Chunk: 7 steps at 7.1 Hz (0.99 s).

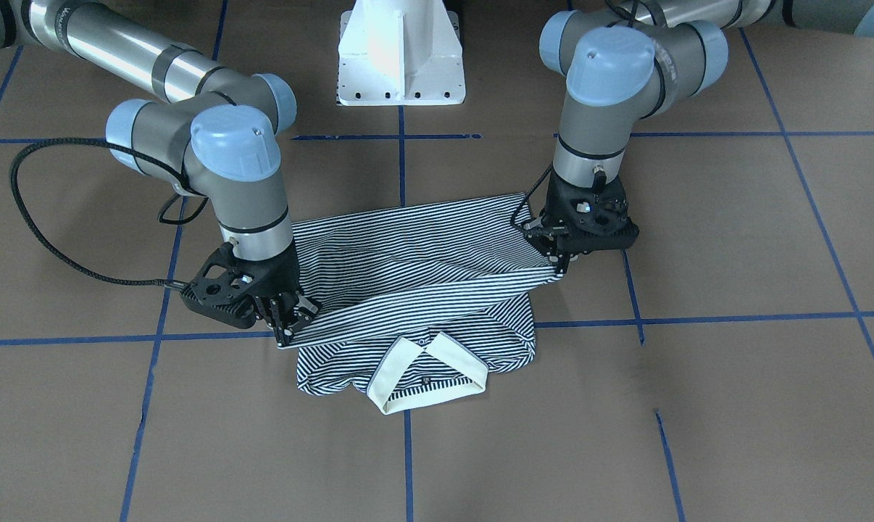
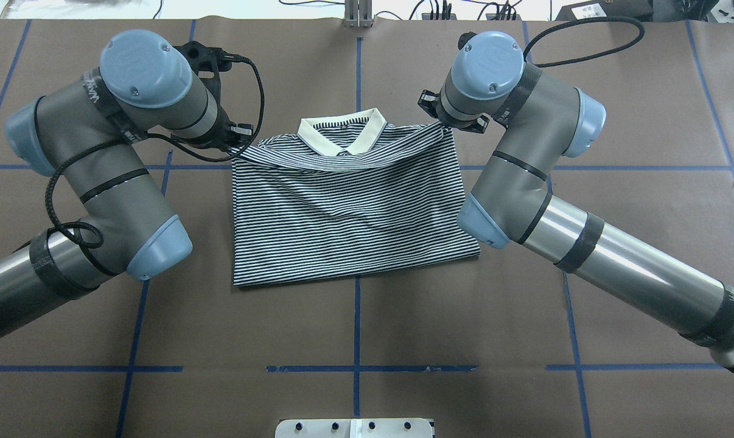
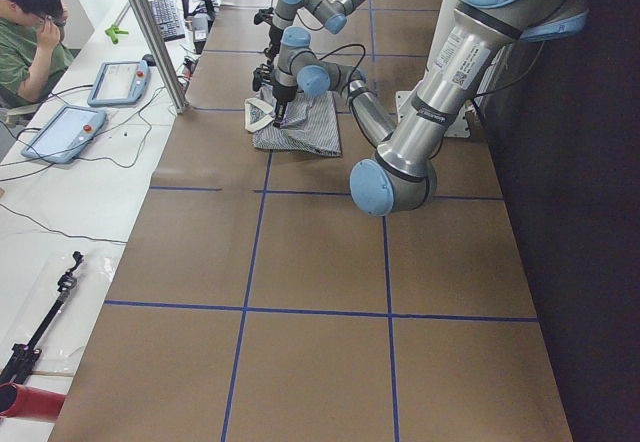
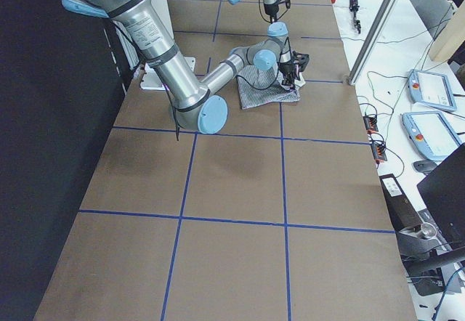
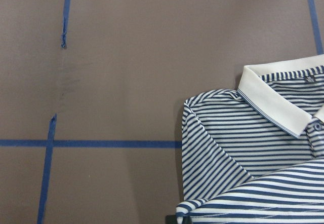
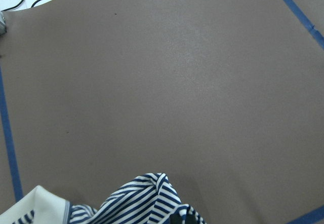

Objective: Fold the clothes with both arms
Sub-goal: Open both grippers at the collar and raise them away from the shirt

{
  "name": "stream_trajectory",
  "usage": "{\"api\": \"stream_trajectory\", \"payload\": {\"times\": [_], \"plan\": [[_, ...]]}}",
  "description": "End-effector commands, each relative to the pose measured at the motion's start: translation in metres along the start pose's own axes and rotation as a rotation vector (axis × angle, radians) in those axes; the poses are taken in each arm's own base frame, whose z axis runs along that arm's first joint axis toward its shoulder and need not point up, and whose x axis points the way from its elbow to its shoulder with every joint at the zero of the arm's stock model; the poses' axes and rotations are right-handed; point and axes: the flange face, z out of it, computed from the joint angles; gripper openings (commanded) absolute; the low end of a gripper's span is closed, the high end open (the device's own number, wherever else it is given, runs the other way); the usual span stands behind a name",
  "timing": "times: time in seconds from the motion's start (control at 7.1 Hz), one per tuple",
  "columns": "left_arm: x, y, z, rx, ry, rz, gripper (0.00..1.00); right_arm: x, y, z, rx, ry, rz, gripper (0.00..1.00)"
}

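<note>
Collar (image 1: 397, 373): nearest me on the operators' side, cream, lying open and flat, not covered by the fold.
Polo shirt (image 1: 408, 261): navy-and-white stripes, in the middle of the table, collar end pointing away from the robot. Its lower part is doubled over the body, and the turned edge runs taut and slanted from one gripper to the other, stopping just short of the collar.
Right gripper (image 1: 286, 326): at the nearer end of that edge, on the view's left from where I stand. Its fingers are pinched tight on the striped cloth at the corner.
Left gripper (image 1: 556, 262): at the other end, a little farther back, its fingers also clamped on the corner of the cloth.
Right arm (image 1: 241, 188): wrist upright over its gripper, black cable looping out to the side.
Left arm (image 1: 596, 130): wrist upright too, elbow bent back toward the base.
Table (image 1: 734, 239): brown covering crossed by blue tape lines (image 1: 698, 319).
White pedestal (image 1: 401, 58): farthest back, between the two arms.
</note>
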Motion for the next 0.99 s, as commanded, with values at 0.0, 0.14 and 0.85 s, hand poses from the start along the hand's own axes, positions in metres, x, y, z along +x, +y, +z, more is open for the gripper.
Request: {"api": "stream_trajectory", "payload": {"times": [0.0, 0.14, 0.85], "plan": [[-0.006, -0.008, 0.036, -0.002, -0.02, 0.0, 0.0, 0.006, -0.002, 0.025, -0.001, 0.015, 0.0, 0.0], [-0.008, -0.009, 0.043, -0.005, -0.025, 0.018, 0.0, 0.01, -0.002, 0.028, -0.003, 0.021, -0.001, 0.0], [-0.01, -0.008, 0.057, 0.001, -0.005, 0.129, 1.0, 0.02, 0.004, 0.036, -0.005, 0.035, -0.048, 1.0]]}}
